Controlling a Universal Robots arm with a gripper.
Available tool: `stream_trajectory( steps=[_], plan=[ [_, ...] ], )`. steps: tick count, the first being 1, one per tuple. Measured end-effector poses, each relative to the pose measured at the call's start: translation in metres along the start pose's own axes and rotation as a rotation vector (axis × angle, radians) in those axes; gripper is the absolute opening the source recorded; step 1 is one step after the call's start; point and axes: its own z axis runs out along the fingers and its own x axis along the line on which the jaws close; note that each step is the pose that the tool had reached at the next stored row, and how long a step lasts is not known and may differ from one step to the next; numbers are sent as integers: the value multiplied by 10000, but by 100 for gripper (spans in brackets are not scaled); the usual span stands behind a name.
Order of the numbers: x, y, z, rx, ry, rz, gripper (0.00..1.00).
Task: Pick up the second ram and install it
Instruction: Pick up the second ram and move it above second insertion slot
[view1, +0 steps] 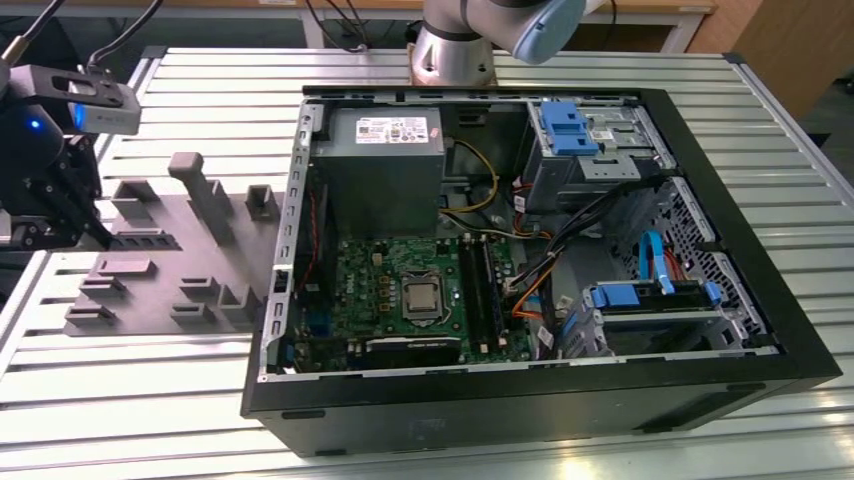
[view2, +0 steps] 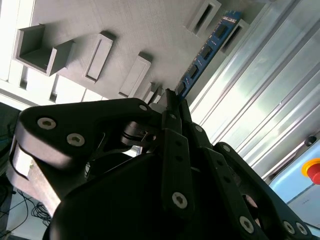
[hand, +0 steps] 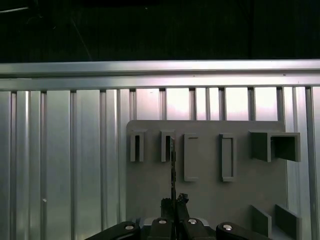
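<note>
Exterior view: the tabletop (view1: 534, 70) carries the open computer case (view1: 534, 400) and a grey fixture tray (view1: 160, 290); in the second wrist view the end effector (view2: 172, 97) is clamped on the second ram (view2: 202, 55) at that tray, so the pick looks underway and the install is not yet done.

The arm (view1: 454, 45) reaches to the exterior view's left edge, its gripper (hand: 174, 202) fingers (view2: 171, 120) clamped on the ram (view2: 205, 52).
</note>
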Motion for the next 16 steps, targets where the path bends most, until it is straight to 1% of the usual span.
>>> stream_trajectory(
  steps=[9, 16],
  plan=[
    [0, 1, -9, -3, 3, 0, 14],
    [-1, 5, -75, -2, 2, 0, 14]
  ],
)
